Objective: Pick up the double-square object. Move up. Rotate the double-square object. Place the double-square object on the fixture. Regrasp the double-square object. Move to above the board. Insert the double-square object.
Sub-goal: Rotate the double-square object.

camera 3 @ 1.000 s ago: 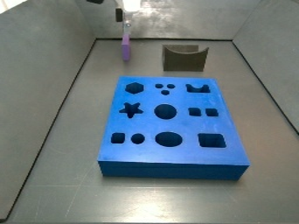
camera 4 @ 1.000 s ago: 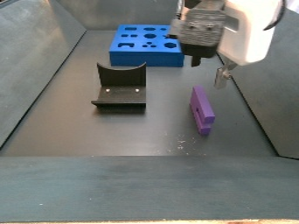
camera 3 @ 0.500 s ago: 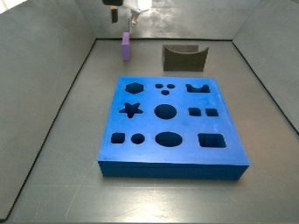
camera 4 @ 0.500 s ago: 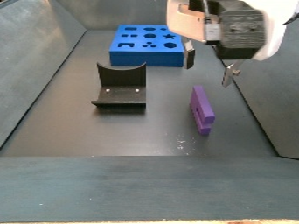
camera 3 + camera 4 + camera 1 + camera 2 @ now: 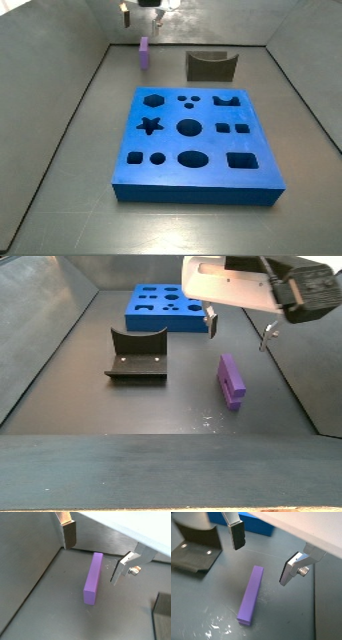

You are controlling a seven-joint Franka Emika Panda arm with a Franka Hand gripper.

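1. Dark grey floor [image 5: 160, 406] with grey walls around it; everything sits on this floor.
2. Standing on edge on it is the double-square object [image 5: 231, 380], purple, also seen in both wrist views [image 5: 93, 578] [image 5: 250, 601] and far off in a side view [image 5: 144, 52].
3. Above it hangs the gripper [image 5: 95, 548], fingers [image 5: 236, 534] spread wide, nothing between them, not touching the piece.
4. To one side stands the fixture [image 5: 136, 355], apart from the purple piece.
5. Beyond lies the board [image 5: 195, 140], blue, with its cut-outs facing up.
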